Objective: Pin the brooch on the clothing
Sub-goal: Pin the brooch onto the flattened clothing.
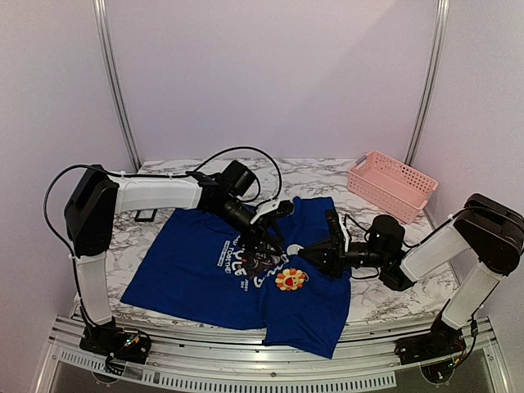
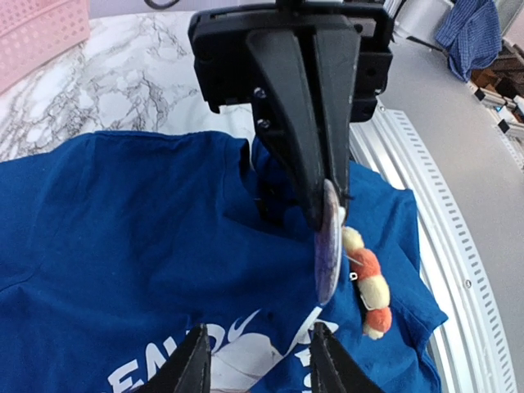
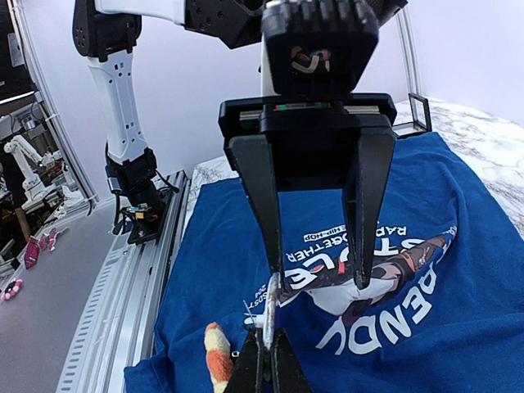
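Royal blue short-sleeved T-shirt with panda print: spread on marble desk, one end hanging over near edge.
Small round flower-shaped brooch, yellow, orange, red petals: over shirt just beside print, toward near edge.
Right fingers: together, clamped on brooch's backing disc, brooch held edge-on.
Left fingers: apart over print, gripping nothing.
Step, judged: pinning under way.
Next move, judged: left fingers steady cloth; pin passed through, clasp closed.

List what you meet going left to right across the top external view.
left arm's black elbow → brooch → pink basket → right arm's black elbow. The blue T-shirt spreads beneath the brooch, so it has no single place in the order.
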You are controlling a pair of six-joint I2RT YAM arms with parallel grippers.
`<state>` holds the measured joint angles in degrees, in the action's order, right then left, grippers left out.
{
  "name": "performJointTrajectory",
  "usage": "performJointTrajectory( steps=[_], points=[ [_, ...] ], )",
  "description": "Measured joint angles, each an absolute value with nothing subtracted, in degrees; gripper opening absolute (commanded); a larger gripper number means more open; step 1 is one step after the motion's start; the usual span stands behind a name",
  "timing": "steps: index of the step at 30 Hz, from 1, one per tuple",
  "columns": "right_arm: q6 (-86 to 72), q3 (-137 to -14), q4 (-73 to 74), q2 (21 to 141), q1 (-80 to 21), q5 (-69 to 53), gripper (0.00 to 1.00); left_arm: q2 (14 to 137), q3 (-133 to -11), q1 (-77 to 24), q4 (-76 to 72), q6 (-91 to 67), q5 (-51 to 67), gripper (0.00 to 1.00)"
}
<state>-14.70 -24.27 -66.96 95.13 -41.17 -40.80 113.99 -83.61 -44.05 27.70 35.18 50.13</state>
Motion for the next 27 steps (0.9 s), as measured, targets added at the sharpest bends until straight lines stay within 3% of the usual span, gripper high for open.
performJointTrajectory(
  steps=[6,12,27],
  points=[
    [-14.02,-25.28,-66.74,95.68,-40.42,-42.78,0.00,113.99,-82.26,-44.27,22.85,32.01,52.29,0.36],
    [-13.82,-26.00,-66.65,96.84,-39.97,-43.88,0.00,113.99,-80.62,-44.69,21.76,32.47,53.41,0.44],
    [-12.51,-27.49,-64.62,97.62,-39.59,-44.56,0.00,113.99,-80.60,-45.54,20.01,31.86,53.80,0.01]
  ],
)
